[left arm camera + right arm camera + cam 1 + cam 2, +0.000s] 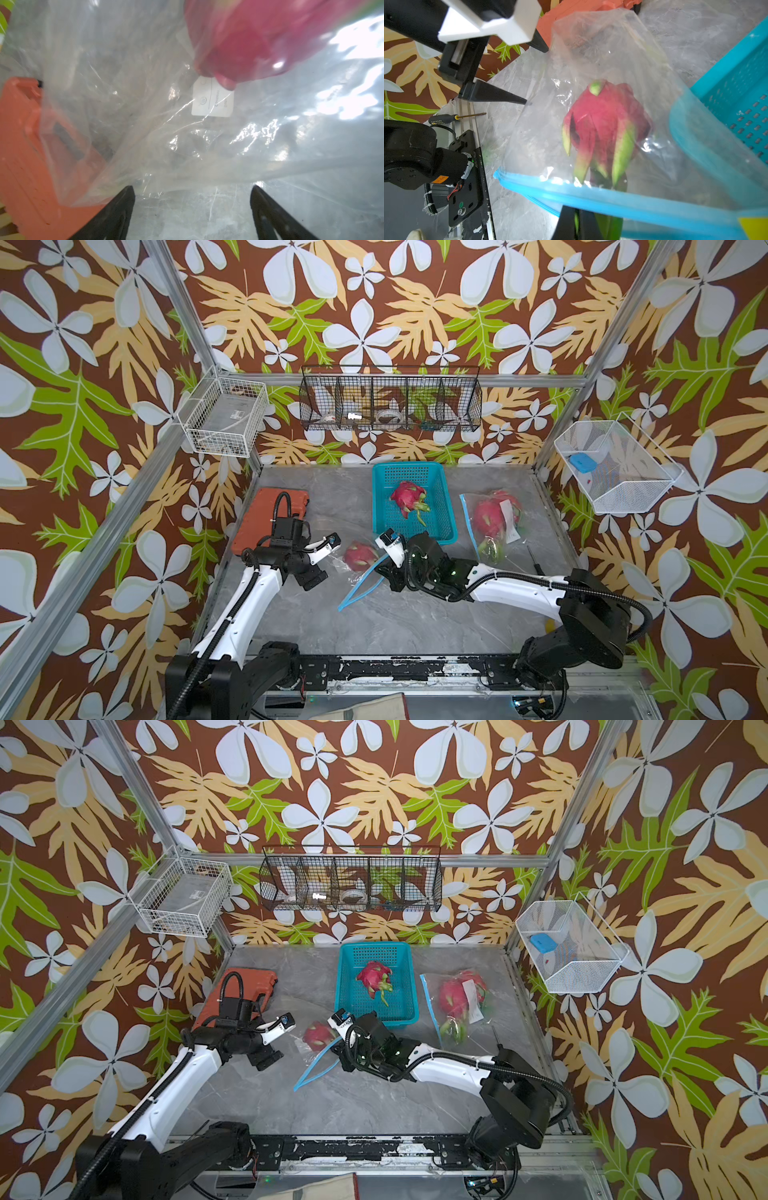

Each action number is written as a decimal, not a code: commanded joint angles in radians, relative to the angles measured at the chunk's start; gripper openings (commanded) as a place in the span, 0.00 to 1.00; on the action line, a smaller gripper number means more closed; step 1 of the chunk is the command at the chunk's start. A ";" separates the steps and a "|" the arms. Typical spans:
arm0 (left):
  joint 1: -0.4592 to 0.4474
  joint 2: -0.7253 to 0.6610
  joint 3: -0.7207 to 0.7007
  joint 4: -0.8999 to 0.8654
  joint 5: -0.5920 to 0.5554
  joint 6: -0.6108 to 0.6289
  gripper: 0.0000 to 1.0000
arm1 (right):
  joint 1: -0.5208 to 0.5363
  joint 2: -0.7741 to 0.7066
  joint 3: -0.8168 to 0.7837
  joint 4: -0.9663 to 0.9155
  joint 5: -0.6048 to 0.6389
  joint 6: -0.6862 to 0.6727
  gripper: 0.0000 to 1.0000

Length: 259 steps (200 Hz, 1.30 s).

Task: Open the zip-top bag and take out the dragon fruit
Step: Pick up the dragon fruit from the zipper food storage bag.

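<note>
The clear zip-top bag (353, 595) with a blue zip strip lies mid-table, seen close up in the left wrist view (145, 128) and the right wrist view (612, 52). One dragon fruit (359, 556) (602, 124), magenta with green-tipped scales, is inside it. My right gripper (380, 568) (577, 214) is at the bag's mouth, under the blue strip, shut on a green scale tip of that fruit. My left gripper (332, 562) (192, 187) is at the bag's closed end, open, with the bag's edge at its fingertips. The fruit (249, 37) shows blurred through the plastic.
A teal basket (409, 467) behind the bag holds another dragon fruit (407, 495). A second zip bag (492, 518) with fruit lies to its right. An orange case (266, 522) sits behind my left arm. A screwdriver (534, 560) lies near the right edge.
</note>
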 commanded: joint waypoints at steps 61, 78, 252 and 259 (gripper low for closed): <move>-0.140 -0.463 -0.123 0.061 0.108 -0.116 1.00 | 0.001 0.080 0.269 -0.049 0.001 0.256 0.00; -0.140 -0.557 -0.205 0.182 0.105 -0.141 1.00 | 0.001 0.109 0.331 -0.046 -0.008 0.304 0.00; -0.140 -0.795 -0.485 0.652 0.078 -0.140 0.36 | 0.004 0.130 0.480 -0.063 -0.017 0.379 0.00; -0.140 -0.794 -0.487 0.662 0.074 -0.140 0.31 | 0.004 0.125 0.479 -0.066 -0.024 0.375 0.00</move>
